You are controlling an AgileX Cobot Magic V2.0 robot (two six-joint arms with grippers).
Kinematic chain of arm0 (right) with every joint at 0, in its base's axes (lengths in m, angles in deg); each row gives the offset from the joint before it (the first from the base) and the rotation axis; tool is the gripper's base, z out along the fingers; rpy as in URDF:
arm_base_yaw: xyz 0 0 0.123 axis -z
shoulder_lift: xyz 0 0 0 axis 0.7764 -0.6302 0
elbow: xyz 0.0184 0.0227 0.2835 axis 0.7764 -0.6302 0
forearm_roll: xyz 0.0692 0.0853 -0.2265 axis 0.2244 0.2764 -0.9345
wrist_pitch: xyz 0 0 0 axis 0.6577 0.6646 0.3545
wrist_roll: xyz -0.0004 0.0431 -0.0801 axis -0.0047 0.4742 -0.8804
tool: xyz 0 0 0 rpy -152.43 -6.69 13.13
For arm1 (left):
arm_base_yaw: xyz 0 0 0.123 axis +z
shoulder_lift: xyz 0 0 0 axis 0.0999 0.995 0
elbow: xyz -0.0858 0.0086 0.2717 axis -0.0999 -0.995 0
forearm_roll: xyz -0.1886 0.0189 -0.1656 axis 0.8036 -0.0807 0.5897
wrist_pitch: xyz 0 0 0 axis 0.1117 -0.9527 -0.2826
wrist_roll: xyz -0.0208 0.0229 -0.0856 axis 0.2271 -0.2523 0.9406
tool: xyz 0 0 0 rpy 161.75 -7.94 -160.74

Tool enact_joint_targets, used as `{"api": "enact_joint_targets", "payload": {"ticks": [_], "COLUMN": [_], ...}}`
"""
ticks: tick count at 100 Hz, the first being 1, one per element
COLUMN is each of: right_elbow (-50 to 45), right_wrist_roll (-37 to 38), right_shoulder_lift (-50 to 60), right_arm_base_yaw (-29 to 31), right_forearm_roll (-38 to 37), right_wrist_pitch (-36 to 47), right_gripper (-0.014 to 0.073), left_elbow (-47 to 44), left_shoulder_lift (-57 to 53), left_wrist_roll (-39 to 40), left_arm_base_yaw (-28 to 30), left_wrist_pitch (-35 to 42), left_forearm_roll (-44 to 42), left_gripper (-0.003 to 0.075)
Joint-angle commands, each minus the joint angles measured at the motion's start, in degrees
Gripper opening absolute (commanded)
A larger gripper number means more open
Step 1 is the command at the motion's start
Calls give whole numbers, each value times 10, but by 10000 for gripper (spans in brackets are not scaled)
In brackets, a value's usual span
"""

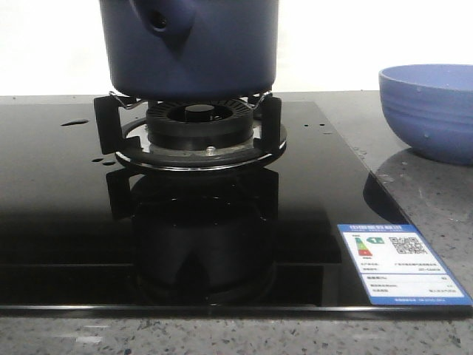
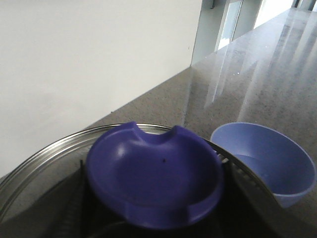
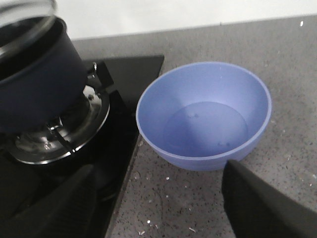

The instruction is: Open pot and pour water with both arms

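The dark navy pot (image 1: 188, 44) stands on the burner at the top middle of the front view, its side socket (image 1: 159, 18) facing me. It also shows in the right wrist view (image 3: 34, 84), with the glass lid's rim (image 3: 25, 12) above it. My left gripper (image 2: 154, 171) is shut on the lid's blue knob (image 2: 153, 188), dark fingers (image 2: 74, 203) on both sides, steel lid rim (image 2: 39, 153) beyond. My right gripper (image 3: 159, 171) is open and empty over the counter, next to the light blue bowl (image 3: 203, 114). Water drops (image 1: 74, 123) lie on the hob.
The black glass hob (image 1: 74, 222) has a burner stand (image 1: 199, 129) and a label (image 1: 399, 262) at its front right. The light blue bowl (image 1: 429, 111) sits on the grey speckled counter to the right, with a shallow pool (image 3: 205, 126) inside. A white wall rises behind.
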Motion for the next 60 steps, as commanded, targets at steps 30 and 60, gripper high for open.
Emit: {"api": "enact_joint_targets", "payload": {"ticks": [30, 60], "right_elbow": [216, 301], "right_wrist_roll": [40, 40], "right_shoulder_lift": [-269, -460], "right_arm_base_yaw": [52, 115], "right_forearm_roll": [-97, -95], "right_wrist_pitch": [-74, -131], "right_gripper": [476, 476], "left_elbow": [37, 38], "left_shoulder_lift": [-66, -77], "left_wrist_roll": [2, 2], "left_arm_base_yaw": [93, 145], "left_wrist_pitch": [-15, -13], "left_forearm_roll": [41, 41], "left_gripper": [316, 316]}}
